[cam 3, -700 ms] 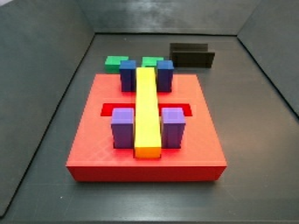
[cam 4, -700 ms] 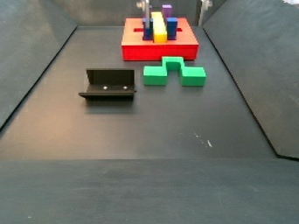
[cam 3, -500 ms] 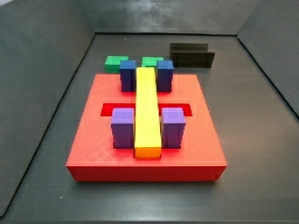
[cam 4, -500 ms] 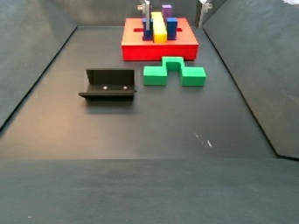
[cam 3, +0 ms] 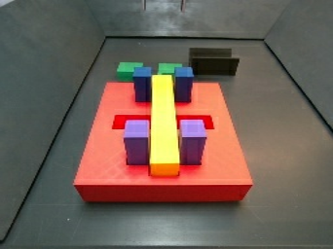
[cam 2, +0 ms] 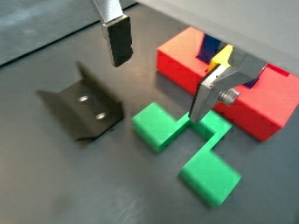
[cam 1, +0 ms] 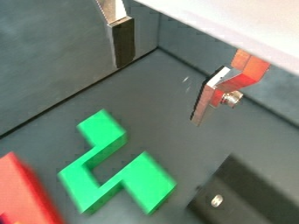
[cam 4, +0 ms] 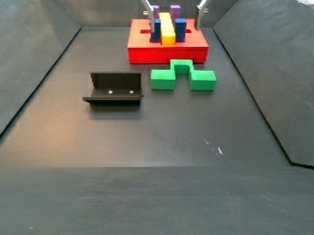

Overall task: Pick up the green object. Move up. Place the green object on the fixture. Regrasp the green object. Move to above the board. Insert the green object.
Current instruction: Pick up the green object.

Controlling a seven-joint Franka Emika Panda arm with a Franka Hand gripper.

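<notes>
The green object (cam 4: pixel 183 74) lies flat on the dark floor just beside the red board (cam 4: pixel 168 50); in a side view (cam 3: pixel 131 70) it shows partly behind the board (cam 3: pixel 117 156). The fixture (cam 4: pixel 113 89) stands apart from it on the floor. My gripper (cam 4: pixel 175 7) is open and empty, high above the green object, with only its fingertips showing at the top edge. In both wrist views the green object (cam 2: pixel 187 144) (cam 1: pixel 111 166) lies below the open gripper (cam 2: pixel 163 70) (cam 1: pixel 166 74), and nothing is between the fingers.
The board carries blue blocks (cam 3: pixel 182 82), purple blocks (cam 3: pixel 193 138) and a long yellow bar (cam 3: pixel 163 122). Grey walls enclose the floor on all sides. The fixture (cam 3: pixel 215 61) sits near the back wall and also shows in both wrist views (cam 2: pixel 82 105) (cam 1: pixel 239 197).
The gripper's fingertips have come slightly lower into view at the top edge of the side views. The green object, board and fixture have not moved.
</notes>
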